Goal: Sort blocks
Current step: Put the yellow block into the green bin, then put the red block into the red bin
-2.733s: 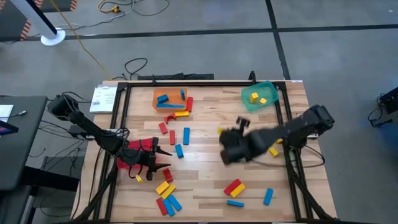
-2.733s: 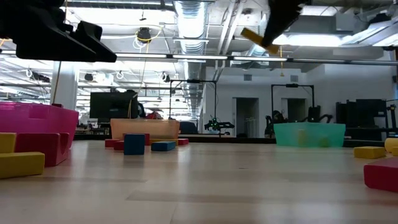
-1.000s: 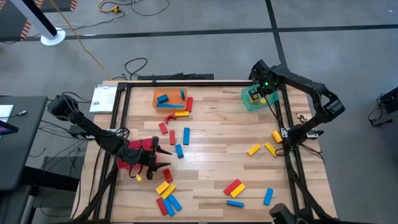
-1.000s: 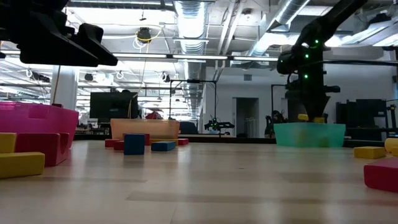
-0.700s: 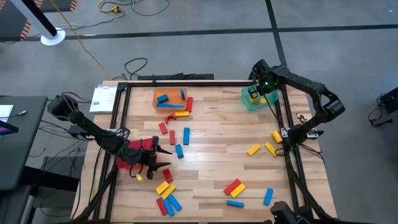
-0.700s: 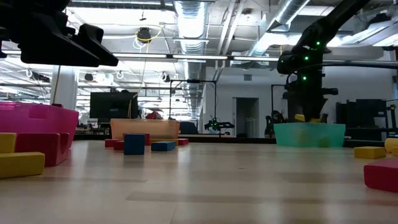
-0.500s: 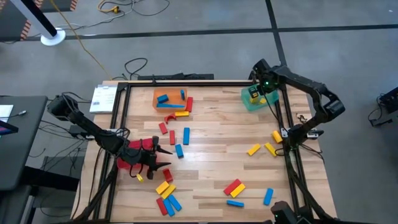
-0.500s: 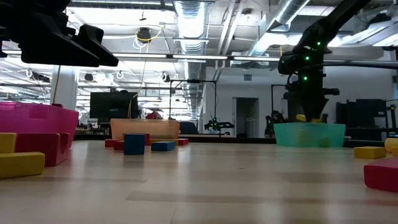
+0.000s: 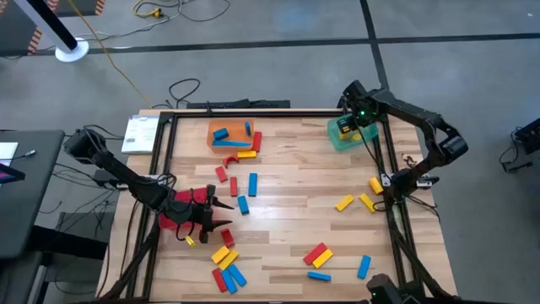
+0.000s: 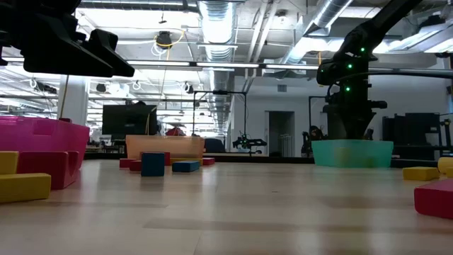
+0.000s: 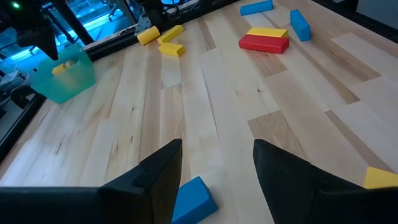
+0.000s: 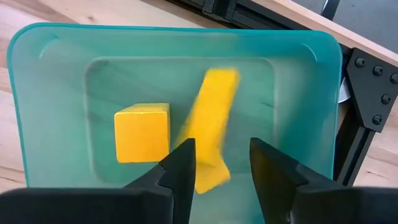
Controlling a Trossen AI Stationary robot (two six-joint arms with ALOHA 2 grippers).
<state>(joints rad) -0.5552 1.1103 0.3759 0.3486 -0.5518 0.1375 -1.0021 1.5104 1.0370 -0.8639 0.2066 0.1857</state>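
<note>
My right gripper (image 12: 219,167) hangs open over the green bin (image 9: 353,131) at the table's far right, fingers pointing down. Below it a yellow block (image 12: 208,127) shows blurred inside the bin, beside another yellow block (image 12: 142,132) lying on the bin's floor. My left gripper (image 11: 217,168) stands open over the table by the red bin (image 9: 181,211) at the near left, with a blue block (image 11: 193,199) on the wood below its fingers. Red, blue and yellow blocks lie scattered over the table.
An orange bin (image 9: 229,133) with blue blocks stands at the far middle. Loose blocks lie near it, in a cluster (image 9: 226,268) at the near left, and at the right: yellow (image 9: 344,203), red (image 9: 316,253), blue (image 9: 364,267). A black frame (image 9: 390,169) edges the table.
My right gripper has moved over the green bin and let go of the yellow block that it held at its fingertips. The block has dropped into the bin beside the other yellow one.
</note>
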